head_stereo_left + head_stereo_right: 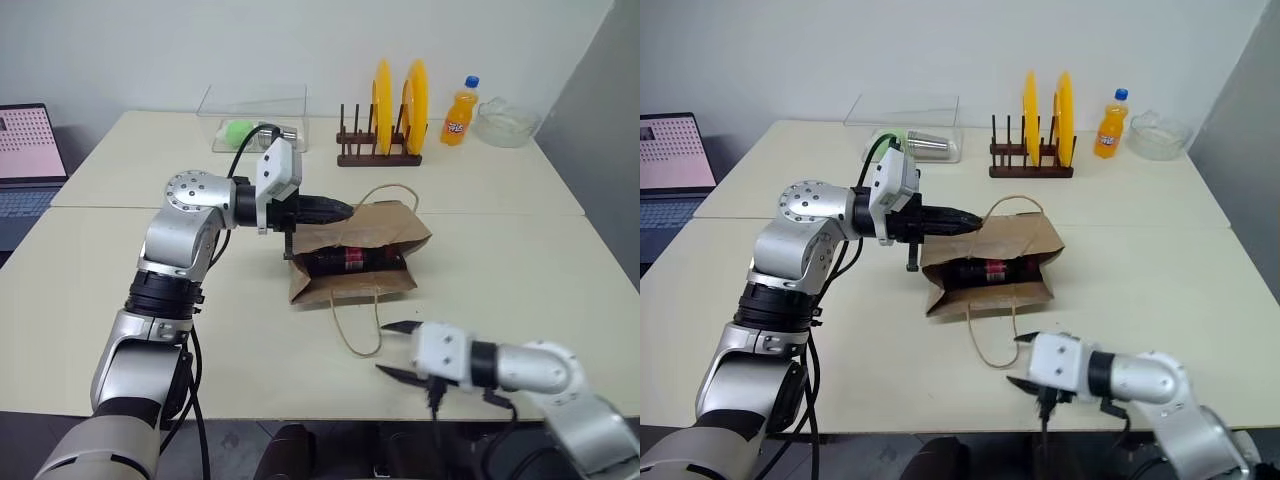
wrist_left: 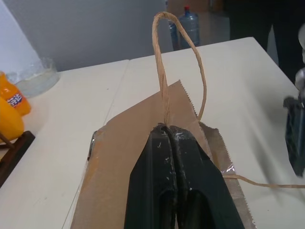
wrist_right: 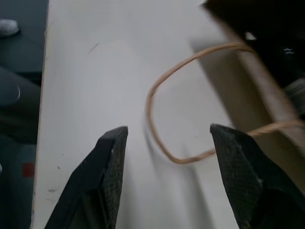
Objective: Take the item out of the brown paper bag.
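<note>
Pinching the brown paper bag's cord handle, left hand exposes the item, lying crosswise beyond the wide-open, empty right hand.

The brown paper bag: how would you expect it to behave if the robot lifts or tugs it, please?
The brown paper bag is creased, thin paper, so probably floppy and light. The left gripper pinches its cord handle, which would likely lift before the rest. The item lies by the open mouth and might slide.
</note>
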You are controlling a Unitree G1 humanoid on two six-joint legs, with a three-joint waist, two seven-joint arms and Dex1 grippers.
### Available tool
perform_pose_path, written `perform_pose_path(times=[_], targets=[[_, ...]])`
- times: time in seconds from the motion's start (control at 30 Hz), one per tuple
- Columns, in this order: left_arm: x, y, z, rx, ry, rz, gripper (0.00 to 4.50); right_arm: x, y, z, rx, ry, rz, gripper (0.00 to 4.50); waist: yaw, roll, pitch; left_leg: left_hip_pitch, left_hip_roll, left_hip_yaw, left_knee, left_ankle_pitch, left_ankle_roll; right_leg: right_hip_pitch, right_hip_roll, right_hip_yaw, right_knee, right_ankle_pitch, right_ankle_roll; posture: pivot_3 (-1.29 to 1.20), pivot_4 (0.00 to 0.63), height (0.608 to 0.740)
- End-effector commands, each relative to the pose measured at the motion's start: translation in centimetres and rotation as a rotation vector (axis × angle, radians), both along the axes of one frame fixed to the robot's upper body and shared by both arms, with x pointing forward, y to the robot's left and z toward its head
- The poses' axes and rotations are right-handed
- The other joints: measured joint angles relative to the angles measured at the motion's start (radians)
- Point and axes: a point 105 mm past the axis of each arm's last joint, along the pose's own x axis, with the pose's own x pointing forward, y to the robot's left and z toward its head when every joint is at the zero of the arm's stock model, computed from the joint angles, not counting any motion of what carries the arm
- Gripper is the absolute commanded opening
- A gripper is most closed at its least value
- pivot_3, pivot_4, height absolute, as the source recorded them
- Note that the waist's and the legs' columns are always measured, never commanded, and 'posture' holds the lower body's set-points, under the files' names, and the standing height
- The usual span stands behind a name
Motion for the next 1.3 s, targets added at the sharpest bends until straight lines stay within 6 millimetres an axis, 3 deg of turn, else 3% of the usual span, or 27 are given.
perform_pose_path(times=[0.03,0.1,0.4,0.57,0.67,0.9,1.03,1.1,1.13,1.3], targets=[[-0.2,0.0,1.6,-0.036,-0.055,-0.025,0.0,0.4,0.5,4.3,0.119,-0.037,0.018,2.71,-0.004,0.0,0.0,0.0,0.0,0.0,0.0,0.0,0.0,0.0,0.0,0.0,0.0,0.001,-0.001,0.0,0.15,0.74],[0.0,0.0,2.0,-0.054,-0.056,-0.019,0.0,1.6,1.3,5.0,0.147,-0.053,-0.001,2.71,-0.002,0.0,0.0,0.001,0.0,0.0,0.0,0.0,0.0,0.0,0.0,0.0,0.0,0.001,-0.001,0.0,0.15,0.74],[1.2,0.4,2.7,-0.102,-0.083,0.04,0.0,8.6,4.2,4.1,0.062,-0.155,-0.189,2.71,-0.002,0.0,0.0,-0.004,-0.001,0.001,0.0,0.0,0.0,-0.005,-0.001,0.001,0.0,0.003,-0.006,0.0,0.15,0.74],[1.2,0.6,2.4,-0.098,-0.083,0.048,0.0,9.9,4.9,3.5,-0.016,-0.178,-0.23,2.71,-0.002,0.0,0.0,-0.004,-0.001,0.001,-0.001,0.001,-0.001,-0.006,-0.001,0.001,0.0,0.003,-0.006,0.0,0.15,0.74],[1.2,0.6,2.4,-0.099,-0.083,0.052,0.0,10.5,5.1,3.1,-0.152,-0.268,-0.218,2.71,-0.003,0.001,0.0,-0.005,-0.001,0.002,-0.001,0.0,-0.001,-0.006,-0.001,0.001,0.0,0.003,-0.006,0.0,0.15,0.74],[1.5,0.4,2.9,-0.123,-0.081,0.053,0.0,10.9,6.7,2.0,-0.284,-0.333,-0.142,2.71,-0.005,0.001,0.0,-0.005,-0.001,0.001,-0.001,0.0,0.0,-0.007,-0.001,0.001,0.001,0.003,-0.006,0.0,0.15,0.74],[1.4,0.4,3.0,-0.118,-0.085,0.048,0.0,11.5,7.1,1.9,-0.328,-0.426,-0.149,3.56,-0.006,0.001,0.0,-0.005,-0.001,0.002,0.0,0.0,0.0,-0.007,-0.001,0.001,0.001,0.003,-0.006,0.0,0.15,0.74],[1.4,0.4,3.0,-0.116,-0.085,0.048,0.0,11.7,7.3,1.9,-0.329,-0.454,-0.159,4.3,-0.006,0.001,0.0,-0.005,-0.001,0.002,0.0,0.0,0.0,-0.007,-0.001,0.001,0.001,0.003,-0.006,0.0,0.15,0.74],[1.4,0.5,3.0,-0.115,-0.085,0.048,0.0,11.7,7.4,1.9,-0.328,-0.46,-0.161,4.45,-0.006,0.001,0.0,-0.005,-0.001,0.002,0.0,0.0,0.0,-0.007,-0.001,0.001,0.001,0.003,-0.006,0.0,0.15,0.74],[1.3,0.6,3.1,-0.109,-0.088,0.048,0.0,12.1,8.0,0.8,-0.385,-0.453,-0.148,4.45,-0.006,0.001,0.0,-0.005,-0.001,0.002,0.0,0.0,-0.001,-0.007,-0.001,0.001,0.001,0.003,-0.006,0.0,0.15,0.74]])
